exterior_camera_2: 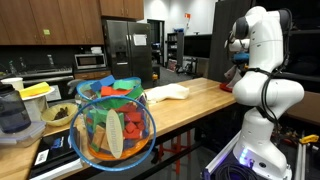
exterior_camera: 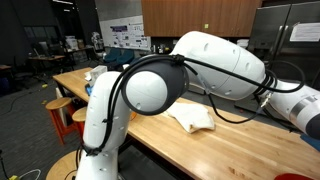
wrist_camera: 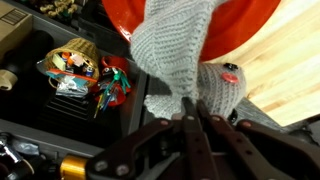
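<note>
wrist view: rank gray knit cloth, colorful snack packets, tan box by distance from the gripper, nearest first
1. gray knit cloth: centre, pinched in the shut gripper
2. colorful snack packets: to the left, in the dark bin
3. tan box: far top-left corner

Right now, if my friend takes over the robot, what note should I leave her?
Gripper: shut, pinching a grey knitted cloth by one edge.
Things: in the wrist view the cloth hangs in front of an orange round thing. A white cloth lies apart on the wooden table, seen in both exterior views.
Done: the grey cloth is gripped.
Left: it is not yet let go. Whether it touches the orange thing cannot be told.
</note>
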Available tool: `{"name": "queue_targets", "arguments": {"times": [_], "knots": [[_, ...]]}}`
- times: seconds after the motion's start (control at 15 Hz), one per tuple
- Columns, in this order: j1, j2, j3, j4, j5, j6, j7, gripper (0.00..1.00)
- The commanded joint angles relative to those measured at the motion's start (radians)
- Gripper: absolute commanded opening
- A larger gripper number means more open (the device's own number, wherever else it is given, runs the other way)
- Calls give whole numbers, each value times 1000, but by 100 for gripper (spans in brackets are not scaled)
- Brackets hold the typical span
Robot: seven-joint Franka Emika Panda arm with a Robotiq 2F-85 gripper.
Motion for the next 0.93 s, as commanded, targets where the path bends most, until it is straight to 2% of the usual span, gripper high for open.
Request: {"name": "queue_targets", "arguments": {"times": [0.0,0.33,0.87], "knots": [[-23,-48,16,12,39,-3,-9,1],[-32,-74,16,31,83,3,-10,1],[7,-74,22,-78,29,35,-13,1]]}}
